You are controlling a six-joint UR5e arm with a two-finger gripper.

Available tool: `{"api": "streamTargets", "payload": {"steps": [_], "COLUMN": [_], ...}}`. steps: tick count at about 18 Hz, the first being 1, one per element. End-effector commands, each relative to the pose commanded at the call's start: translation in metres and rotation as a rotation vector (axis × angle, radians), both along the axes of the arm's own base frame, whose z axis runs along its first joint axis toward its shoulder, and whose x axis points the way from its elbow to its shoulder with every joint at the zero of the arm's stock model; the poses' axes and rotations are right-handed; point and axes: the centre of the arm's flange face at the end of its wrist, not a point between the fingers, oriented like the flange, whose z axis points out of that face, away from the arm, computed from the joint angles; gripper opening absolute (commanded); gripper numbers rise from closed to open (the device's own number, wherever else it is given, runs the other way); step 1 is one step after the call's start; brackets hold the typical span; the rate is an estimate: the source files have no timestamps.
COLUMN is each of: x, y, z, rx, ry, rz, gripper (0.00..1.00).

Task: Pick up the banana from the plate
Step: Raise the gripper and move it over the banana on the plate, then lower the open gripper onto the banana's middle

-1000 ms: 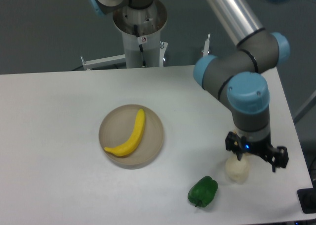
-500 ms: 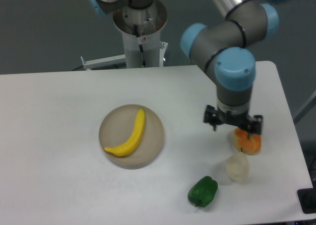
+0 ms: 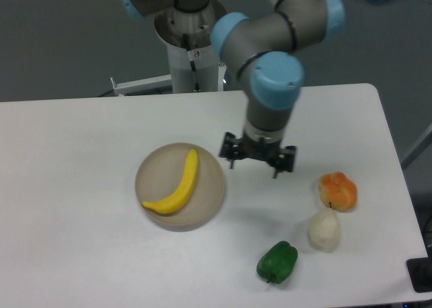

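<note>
Moved leftward, the pincer point(image 3: 257, 160) hangs open, empty, beside the plate point(image 3: 211, 198) holding the banana point(image 3: 177, 186).

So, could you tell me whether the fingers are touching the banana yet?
No, the fingers hang beside the plate, clear of the banana.

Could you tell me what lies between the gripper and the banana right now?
Only the plate's right rim and bare table separate the gripper from the banana, in the fixed camera view.

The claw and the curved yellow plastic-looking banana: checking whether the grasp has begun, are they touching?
Apart. The fixed camera shows the open claw just off the right rim of the round beige plate, with bare plate between it and the curved yellow banana.
</note>
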Motion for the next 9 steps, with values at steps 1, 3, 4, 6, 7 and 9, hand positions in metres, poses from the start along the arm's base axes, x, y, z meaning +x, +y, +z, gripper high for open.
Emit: {"api": "streamTargets", "payload": {"steps": [1, 3, 4, 6, 7, 9], "x": [0.011, 0.03, 0.039, 0.057, 0.06, 0.065], "y": [0.001, 0.0, 0.002, 0.002, 0.0, -0.004], "z": [-0.01, -0.026, -0.031, -0.048, -0.056, -0.07], "rx": [-0.006, 0.0, 0.015, 0.01, 0.004, -0.005], "ry": [0.0, -0.001, 0.008, 0.014, 0.011, 0.006], "rz": [-0.014, -0.011, -0.014, -0.039, -0.043, -0.044], "gripper": [1.0, 1.0, 1.0, 1.0, 1.0, 1.0]}}
